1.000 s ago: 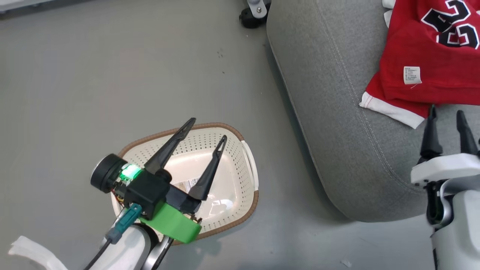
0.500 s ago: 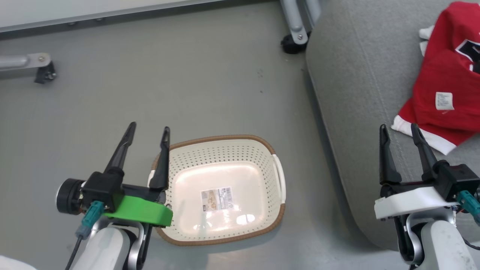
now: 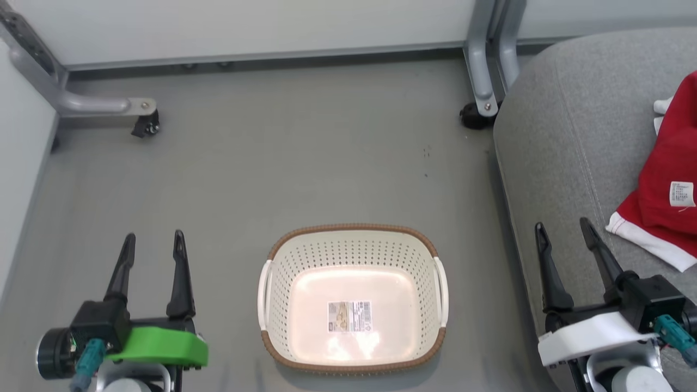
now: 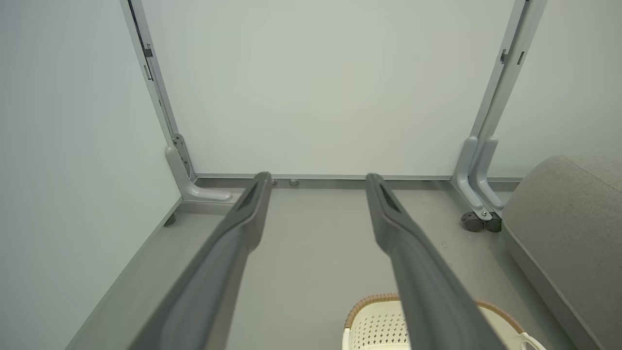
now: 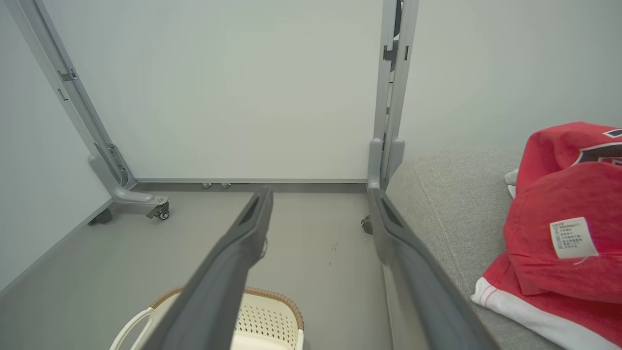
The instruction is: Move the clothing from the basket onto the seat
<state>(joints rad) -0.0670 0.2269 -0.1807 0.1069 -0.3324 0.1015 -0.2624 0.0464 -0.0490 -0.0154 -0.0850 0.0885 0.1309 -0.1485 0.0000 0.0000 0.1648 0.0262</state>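
A: Nearest to us, the left claw [image 3: 153,236] sits at seven o'clock of the head view. Its two dark fingers are parted a fair way, with nothing between them. The right claw [image 3: 562,223] at five o'clock is the same story: spread and holding nothing.

B: Between them, at six, the basket [image 3: 354,227] stands on the grey floor [image 3: 272,174]. It's cream perforated plastic with a brown woven-look rim and rounded corners. There's just a sticker [image 3: 349,316] on its glossy bottom.

A: So where's the clothing [image 3: 675,169]?

B: Three o'clock, lying on the seat [image 3: 550,152]. It's bright red with a white cuff and a small white label [image 3: 682,194]. I can't tell how many pieces are in that heap, because it runs off the view's edge.

A: How would it handle, you reckon?

B: Light, limp, probably a bit slick. It'll drape and trail rather than hold a shape. I'd pinch a bunched fold or that thick white hem, not a flat stretch.

A: The seat looks coarse: grey textured weave, a stitched seam, softly rounded.

B: Farthest off, at twelve, there's a pale wall panel [image 3: 245,27] on grey metal legs with a castor [image 3: 146,124].
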